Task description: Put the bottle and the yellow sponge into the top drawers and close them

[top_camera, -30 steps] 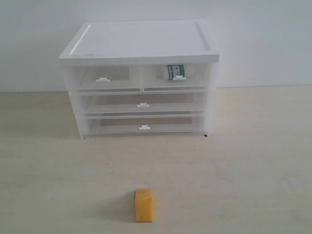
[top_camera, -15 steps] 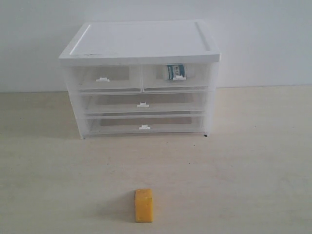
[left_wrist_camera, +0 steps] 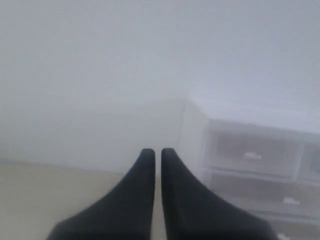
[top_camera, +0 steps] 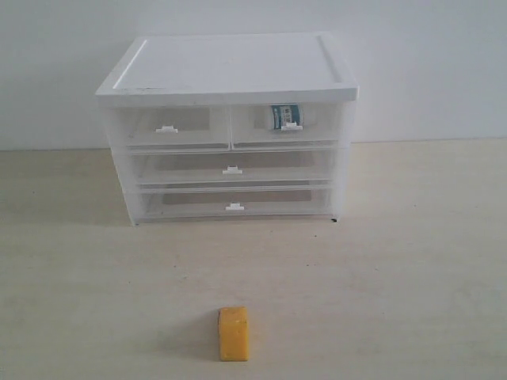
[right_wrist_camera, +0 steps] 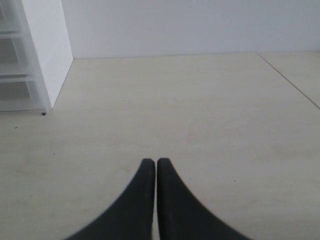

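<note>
Table [top_camera: 412, 261]: pale and wide, it carries everything. We see neither arm over it in the exterior view, so both are likely clear of the work.
Cabinet [top_camera: 230, 67]: white-topped, it stands at the back with its drawer fronts facing the open table, which is probably the side the arms reach from.
Left top drawer [top_camera: 186, 127]: pushed in flush, and we see nothing inside. We judge it is the free slot for the remaining item.
Right top drawer [top_camera: 317, 127]: also flush, with its tab handle sitting in front of what it holds.
Left claw [left_wrist_camera: 157, 151]: clenched on nothing, fingers nearly touching. It looks toward the cabinet's side from well apart.
Right claw [right_wrist_camera: 155, 161]: clenched and empty as well, low above bare table with the cabinet's corner off to one side.
Sponge [top_camera: 234, 333]: it stands upright on the table well in front of the cabinet and apart from it, so it is easy to pick from above.
Bottle [top_camera: 285, 115]: it already sits inside the closed right top drawer, its label showing through the clear front. We judge that half done.
</note>
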{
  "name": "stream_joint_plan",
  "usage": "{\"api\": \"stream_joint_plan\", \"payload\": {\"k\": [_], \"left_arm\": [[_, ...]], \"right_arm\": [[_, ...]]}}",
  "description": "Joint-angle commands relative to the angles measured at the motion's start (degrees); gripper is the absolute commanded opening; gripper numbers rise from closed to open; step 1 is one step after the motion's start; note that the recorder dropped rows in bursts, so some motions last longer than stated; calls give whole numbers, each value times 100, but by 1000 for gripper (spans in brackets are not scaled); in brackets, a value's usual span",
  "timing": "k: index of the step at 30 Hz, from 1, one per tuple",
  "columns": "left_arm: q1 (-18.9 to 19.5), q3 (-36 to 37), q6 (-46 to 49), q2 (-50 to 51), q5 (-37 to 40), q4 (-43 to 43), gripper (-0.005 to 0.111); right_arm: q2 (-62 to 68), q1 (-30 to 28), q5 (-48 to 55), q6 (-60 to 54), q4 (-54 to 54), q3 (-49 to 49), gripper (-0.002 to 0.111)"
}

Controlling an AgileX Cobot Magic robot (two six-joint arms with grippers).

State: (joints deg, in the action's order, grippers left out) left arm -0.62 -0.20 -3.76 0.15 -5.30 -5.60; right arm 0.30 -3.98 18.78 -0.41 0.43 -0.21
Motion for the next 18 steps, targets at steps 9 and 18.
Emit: {"api": "stream_joint_plan", "payload": {"k": [9, 18], "left_arm": [[10, -713, -416, 879, -1737, 223, 4], [10, -2427, -440, 3339, -265, 1048, 4]], "right_arm": [[-30, 9, -29, 11, 16, 21, 0], [-30, 9, -29, 11, 16, 21, 0]]}}
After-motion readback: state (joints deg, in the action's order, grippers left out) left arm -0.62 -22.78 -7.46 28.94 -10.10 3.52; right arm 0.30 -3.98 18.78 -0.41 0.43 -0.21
